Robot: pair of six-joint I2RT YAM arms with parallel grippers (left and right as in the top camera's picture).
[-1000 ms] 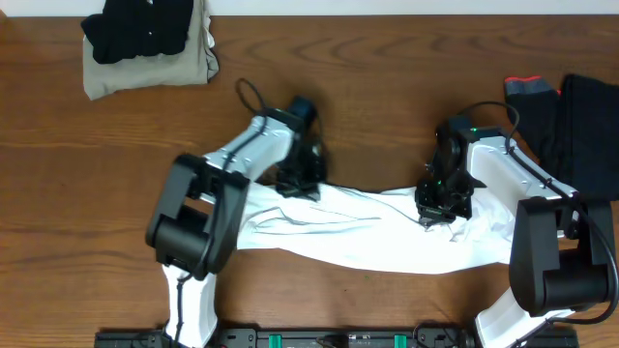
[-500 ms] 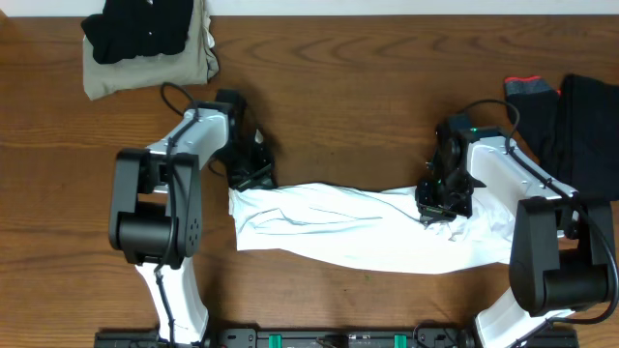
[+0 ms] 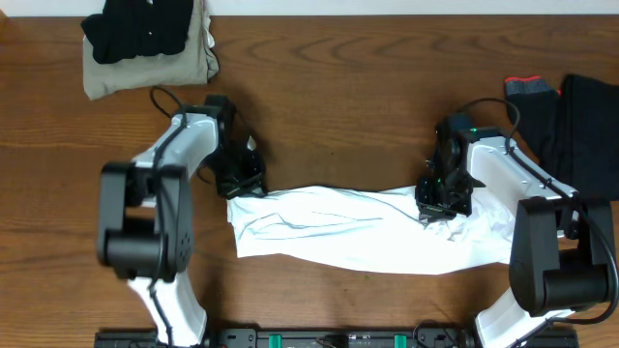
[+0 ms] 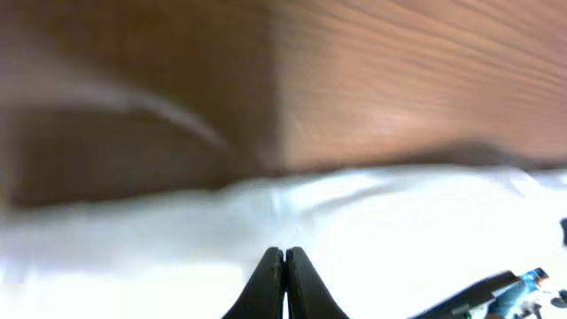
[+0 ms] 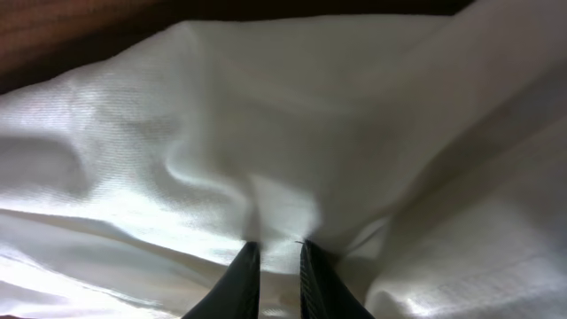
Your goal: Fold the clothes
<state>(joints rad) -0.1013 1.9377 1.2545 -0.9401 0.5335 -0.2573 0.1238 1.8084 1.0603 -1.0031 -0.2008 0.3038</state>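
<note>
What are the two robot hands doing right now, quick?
Left gripper: jaws closed, over the white shirt; any cloth pinched cannot be told.
Right gripper: part open, on a fold of the white shirt.

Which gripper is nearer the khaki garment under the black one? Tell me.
Left. In the overhead view the left gripper is just below-right of the khaki garment; the right gripper is on the white shirt far across the table.
</note>
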